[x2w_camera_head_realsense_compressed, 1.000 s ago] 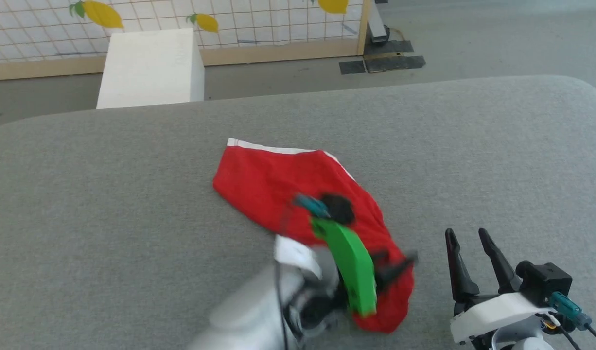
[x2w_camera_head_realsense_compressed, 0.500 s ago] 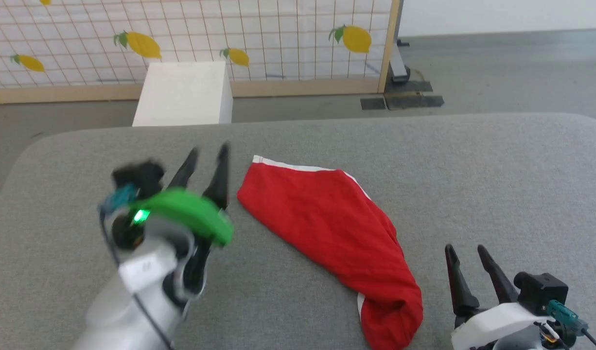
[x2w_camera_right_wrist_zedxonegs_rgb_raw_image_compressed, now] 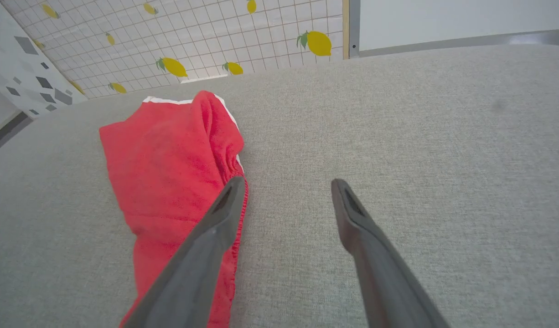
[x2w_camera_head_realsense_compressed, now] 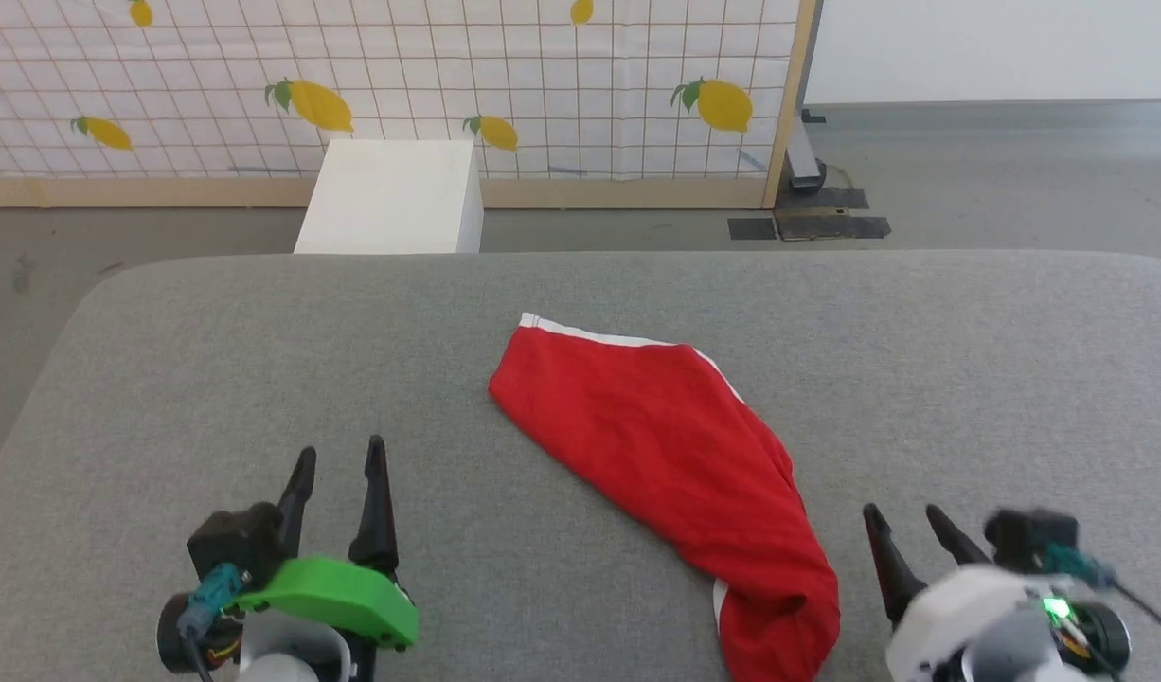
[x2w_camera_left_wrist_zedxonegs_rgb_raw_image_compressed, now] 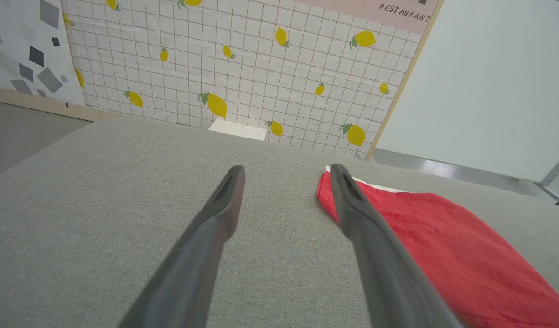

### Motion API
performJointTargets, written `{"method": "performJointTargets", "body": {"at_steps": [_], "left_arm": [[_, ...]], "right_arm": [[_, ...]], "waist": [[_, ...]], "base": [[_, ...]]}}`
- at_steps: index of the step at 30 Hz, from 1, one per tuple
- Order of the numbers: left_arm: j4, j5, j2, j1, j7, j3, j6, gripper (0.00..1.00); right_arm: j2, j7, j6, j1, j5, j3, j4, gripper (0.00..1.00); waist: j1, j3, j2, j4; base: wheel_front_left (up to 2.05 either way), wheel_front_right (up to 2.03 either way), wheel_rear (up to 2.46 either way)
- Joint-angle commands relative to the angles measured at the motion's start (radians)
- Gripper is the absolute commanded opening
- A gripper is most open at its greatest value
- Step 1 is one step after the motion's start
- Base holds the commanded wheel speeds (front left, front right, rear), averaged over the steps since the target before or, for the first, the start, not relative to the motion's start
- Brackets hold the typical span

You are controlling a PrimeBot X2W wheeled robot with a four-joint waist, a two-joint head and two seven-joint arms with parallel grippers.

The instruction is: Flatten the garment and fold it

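Right gripper fingers spread wide, nothing between them, over grey cushion. Red garment bunched, lying left; left finger overlaps its hem, contact unclear. White trim at far edge. Lemon-print screen behind.

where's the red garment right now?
Head view: the garment lies on the grey padded surface, slightly right of centre, its near end just left of the right gripper and apart from the left gripper.
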Motion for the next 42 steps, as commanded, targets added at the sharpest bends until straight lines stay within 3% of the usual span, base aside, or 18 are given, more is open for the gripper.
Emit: {"method": "performJointTargets", "body": {"at_steps": [1,4,10,14,20,21,23,27,34,39,42], "left_arm": [[-0.006,0.017,-0.01,0.016,-0.005,0.011,-0.01,1.0],[-0.009,0.05,-0.034,0.027,-0.005,0.03,-0.03,1.0],[-0.002,0.075,-0.073,0.012,-0.005,0.046,-0.059,1.0],[-0.001,0.088,-0.093,0.002,-0.005,0.057,-0.078,1.0],[0.003,0.106,-0.116,-0.005,-0.005,0.08,-0.099,1.0],[0.005,0.108,-0.118,-0.004,-0.005,0.084,-0.102,1.0],[0.008,0.111,-0.125,-0.001,-0.005,0.092,-0.108,1.0],[0.014,0.117,-0.138,0.002,-0.005,0.107,-0.119,1.0],[0.026,0.125,-0.16,0.0,-0.005,0.119,-0.142,1.0],[0.042,0.118,-0.175,-0.002,-0.005,0.125,-0.157,1.0],[0.056,0.115,-0.18,-0.002,-0.005,0.125,-0.165,1.0]], "right_arm": [[0.0,0.045,-0.001,-0.047,-0.019,0.008,0.004,1.0],[0.0,0.226,-0.001,-0.147,-0.07,0.035,0.041,1.0],[0.0,0.413,-0.001,-0.262,-0.18,0.083,0.13,1.0],[0.0,0.48,-0.001,-0.287,-0.202,0.087,0.199,1.0],[0.0,0.479,-0.001,-0.299,-0.185,0.082,0.263,1.0],[0.0,0.479,-0.001,-0.299,-0.174,0.084,0.27,0.45],[0.0,0.462,-0.001,-0.303,-0.153,0.095,0.273,0.0],[0.0,0.405,-0.001,-0.314,-0.121,0.064,0.241,0.0],[-0.003,0.337,-0.001,-0.284,-0.195,-0.158,0.072,0.0],[-0.002,0.397,-0.001,-0.178,-0.247,-0.293,-0.042,0.0],[-0.001,0.462,-0.001,-0.107,-0.191,-0.278,-0.054,0.0]], "waist": [[0.0001,0.006,0.0,0.005],[0.0001,0.022,0.0,0.017],[0.0001,0.057,0.0,0.055],[0.0001,0.078,0.0,0.08],[0.0001,0.101,0.0,0.098],[0.0001,0.103,0.0,0.098],[0.0001,0.103,0.0,0.095],[0.0001,0.096,0.0,0.08],[0.0001,0.086,0.0,0.051],[0.0001,0.085,0.0,0.038],[0.0001,0.086,0.0,0.031]], "base": [[0.0,0.0,0.0],[0.0,0.0,0.0],[0.0,0.0,0.0],[0.0,0.0,0.0],[0.0,0.0,0.0],[0.0,0.0,0.0],[0.0,0.0,0.0],[0.0,0.0,0.0],[0.0,0.0,0.0],[0.0,0.0,0.0],[0.0,0.0,0.0]]}}
